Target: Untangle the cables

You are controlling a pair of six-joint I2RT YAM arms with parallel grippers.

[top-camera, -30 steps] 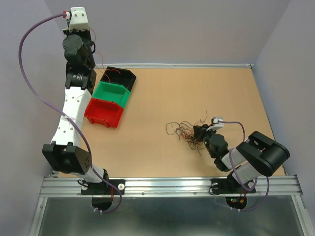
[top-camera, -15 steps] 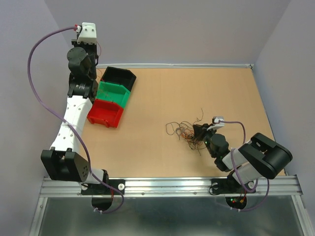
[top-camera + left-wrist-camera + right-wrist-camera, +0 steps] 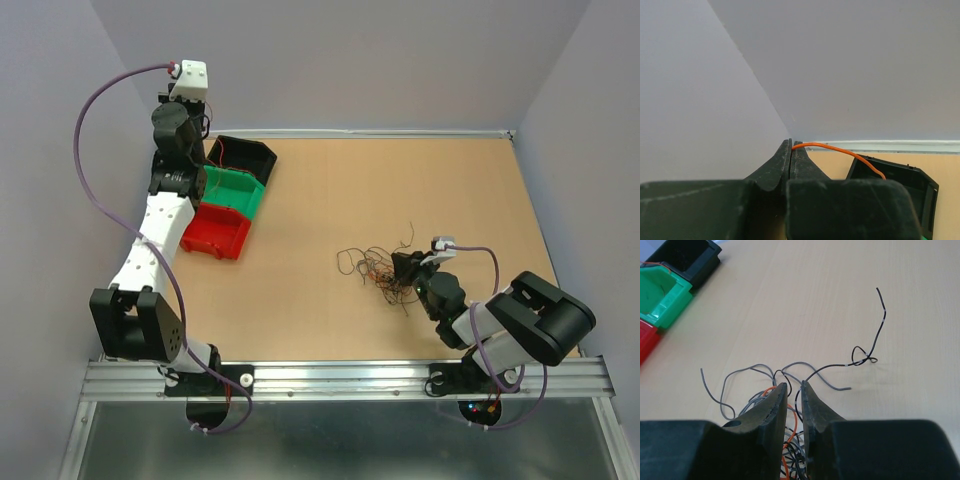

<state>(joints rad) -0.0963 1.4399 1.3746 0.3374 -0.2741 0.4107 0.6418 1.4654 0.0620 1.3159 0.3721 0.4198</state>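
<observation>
**One orange cable pinched at the left – the tangle sits at the right gripper**

At the bench's (image 3: 400, 180) 10 o'clock corner the left arm stands raised against the wall. The left gripper (image 3: 791, 142) has its jaws pressed together on a single orange cable (image 3: 820, 144), which arcs out of the tips toward 3 o'clock, over the black bin (image 3: 262, 158). Three bins stand edge to edge in a row: the black one is farthest, then the green bin (image 3: 250, 195), with the red bin (image 3: 212, 232) nearest.

Just off the bench's middle, toward 5 o'clock, the tangle of cables (image 3: 375, 265) lies flat on the wood – grey, black and orange strands. One black strand (image 3: 880, 325) curls away toward 1 o'clock. The right gripper (image 3: 794, 385) rests low at the tangle's 3 o'clock edge. Its jaws stand a narrow gap apart with strands running through it, but whether any are clamped I cannot tell.
</observation>
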